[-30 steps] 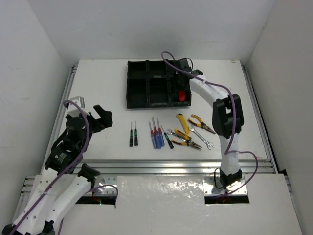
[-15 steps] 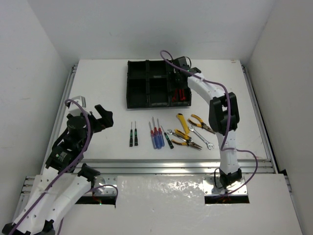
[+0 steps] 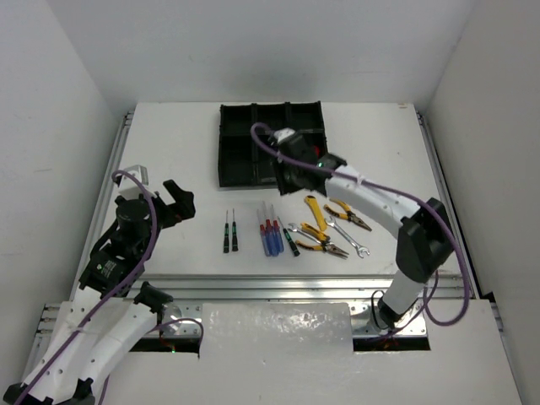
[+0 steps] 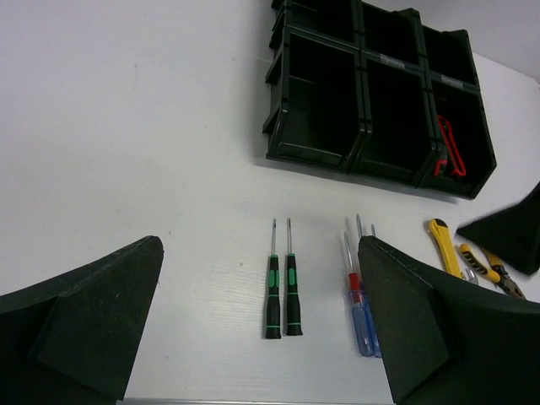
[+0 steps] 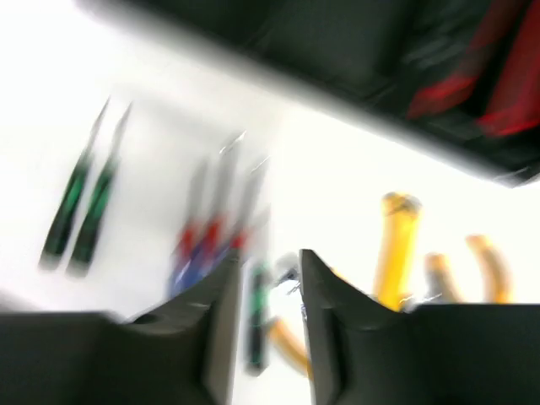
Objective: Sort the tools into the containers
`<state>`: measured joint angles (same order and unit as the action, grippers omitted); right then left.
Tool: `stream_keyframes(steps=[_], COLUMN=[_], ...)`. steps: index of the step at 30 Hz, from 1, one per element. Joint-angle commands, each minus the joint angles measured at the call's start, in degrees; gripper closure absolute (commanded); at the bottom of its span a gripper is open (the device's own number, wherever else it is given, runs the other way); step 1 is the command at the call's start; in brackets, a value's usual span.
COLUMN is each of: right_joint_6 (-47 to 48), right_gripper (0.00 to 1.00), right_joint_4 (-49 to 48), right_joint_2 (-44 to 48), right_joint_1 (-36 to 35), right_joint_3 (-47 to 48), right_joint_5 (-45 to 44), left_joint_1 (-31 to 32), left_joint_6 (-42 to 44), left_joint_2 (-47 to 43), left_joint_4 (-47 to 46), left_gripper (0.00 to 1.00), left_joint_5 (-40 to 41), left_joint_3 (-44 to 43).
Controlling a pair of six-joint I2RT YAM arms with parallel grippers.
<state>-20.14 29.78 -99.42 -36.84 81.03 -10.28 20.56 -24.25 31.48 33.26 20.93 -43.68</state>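
The black six-compartment tray [image 3: 239, 148] stands at the table's back middle. Red-handled cutters [image 4: 447, 148] lie in its front right compartment. On the table lie two black-green screwdrivers [image 3: 229, 232], the blue and red screwdrivers [image 3: 268, 233], a third black-green screwdriver [image 3: 291, 243], yellow-handled pliers [image 3: 318, 226], orange-handled pliers [image 3: 348, 213] and silver wrenches [image 3: 351, 241]. My right gripper [image 3: 291, 175] hovers over the tray's front edge, slightly open and empty; its view is blurred. My left gripper [image 3: 175, 202] is wide open and empty, left of the tools.
Metal rails run along the table's left, right and near edges. White walls enclose the workspace. Bare table lies left of the tray and between my left gripper and the black-green screwdrivers.
My right gripper has swung from the tray's far right compartment to over the tray's front edge, towards the tools. The red cutters stay in the tray. The left arm has not moved.
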Motion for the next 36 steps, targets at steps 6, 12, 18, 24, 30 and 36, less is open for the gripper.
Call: stream_keyframes(steps=[6, 12, 18, 24, 30, 36], right_joint_6=[-9.12, -11.93, -13.61, -14.14, -16.24, -17.74], right_gripper=[0.7, 0.7, 0.7, 0.7, 0.74, 0.93], right_joint_4=[-4.11, -4.38, -5.79, -5.87, -5.96, -5.96], right_joint_2=[0.37, -3.68, -6.22, -9.21, -10.62, -6.68], right_joint_1=[-10.35, -11.5, -12.03, -12.03, -12.03, -12.64], right_joint_3=[-11.77, -13.0, -14.06, -13.62, -14.68, -15.99], right_joint_5=[-3.25, -1.32, 0.53, 1.32, 0.62, -2.01], left_joint_1=[-0.69, -0.69, -0.69, -0.69, -0.69, -0.61], left_joint_6=[0.43, 0.52, 0.87, 0.96, 1.22, 1.31], left_joint_2=[-0.02, -0.46, -0.28, -0.72, -0.55, -0.64], left_joint_4=[-1.88, -1.97, -2.14, -2.32, -2.41, -2.58], left_gripper=[0.0, 0.0, 0.0, 0.0, 0.0, 0.0], left_joint_5=[-0.1, -0.27, -0.98, -1.42, -2.03, -2.3], left_joint_3=[-0.26, -0.18, -0.18, -0.09, -0.18, -0.09])
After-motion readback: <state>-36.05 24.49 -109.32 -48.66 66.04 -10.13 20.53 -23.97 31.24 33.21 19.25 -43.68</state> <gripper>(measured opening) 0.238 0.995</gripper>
